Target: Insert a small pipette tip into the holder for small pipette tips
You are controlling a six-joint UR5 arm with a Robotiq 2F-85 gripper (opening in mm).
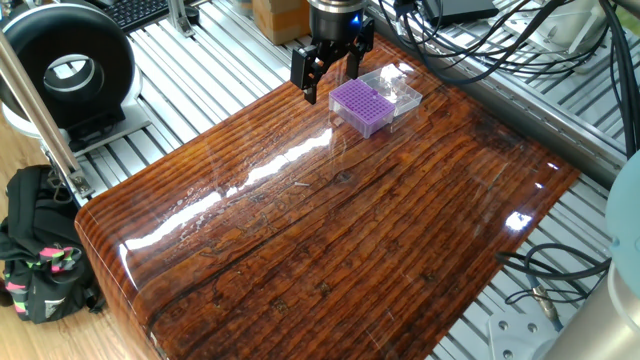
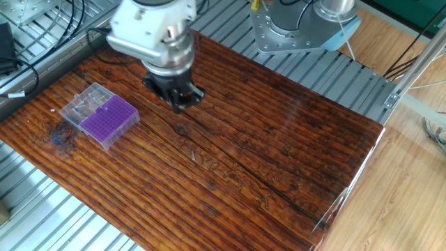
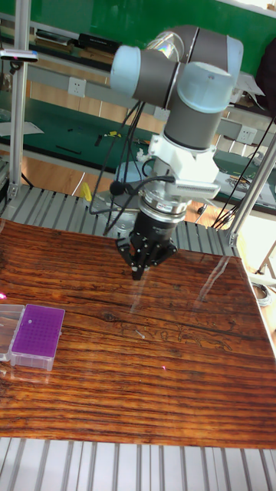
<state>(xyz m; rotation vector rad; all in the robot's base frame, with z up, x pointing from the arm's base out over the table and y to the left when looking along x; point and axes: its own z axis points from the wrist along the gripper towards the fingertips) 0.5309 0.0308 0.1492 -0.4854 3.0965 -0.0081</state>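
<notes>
Holder for small pipette tips [image 2: 108, 120] sits flat near one far corner of my wooden surface [image 2: 230, 160], purple grid up, clear lid part [image 2: 85, 103] attached alongside. My tool [image 3: 142, 263] hovers above the wood just beside the holder, fingers pointing down and closed; I think nothing is gripped, though they're small.

I saw the purple holder [image 1: 361, 105] [image 2: 109, 120] [image 3: 36, 335] flat on the bench [image 1: 330, 230], clear lid [image 1: 393, 85] open alongside, just beside the jaws.
</notes>
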